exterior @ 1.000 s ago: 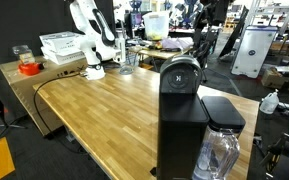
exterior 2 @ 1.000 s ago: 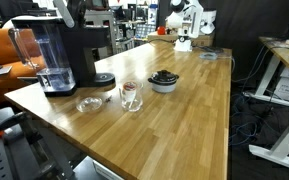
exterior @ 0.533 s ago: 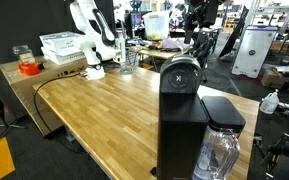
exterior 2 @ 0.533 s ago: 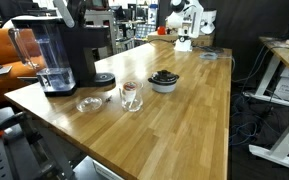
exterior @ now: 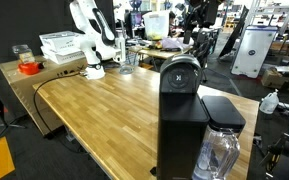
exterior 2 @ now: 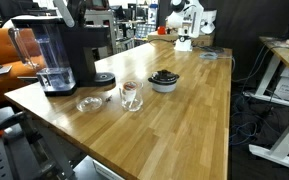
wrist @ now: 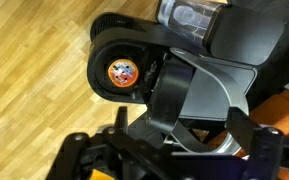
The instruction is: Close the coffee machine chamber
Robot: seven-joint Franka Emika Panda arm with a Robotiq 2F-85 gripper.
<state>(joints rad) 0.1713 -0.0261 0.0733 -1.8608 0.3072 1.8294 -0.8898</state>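
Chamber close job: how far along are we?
Done: nothing closed yet. In the wrist view the chamber stands raised, leaving a pod exposed. In hand: the open pincer hovers over the coffee machine, holding nothing. Left: press the chamber down until it shuts.

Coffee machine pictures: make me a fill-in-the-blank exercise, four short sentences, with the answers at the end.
1. The coffee machine stands on a ___ table.
2. The water tank at its side is made of ___ plastic.
3. In an exterior view, the glass cup stands between a small dish and a grey ___.
4. In the wrist view, the claw hovers above the machine with its jaws ___.
Answers: wooden; clear; bowl; open.
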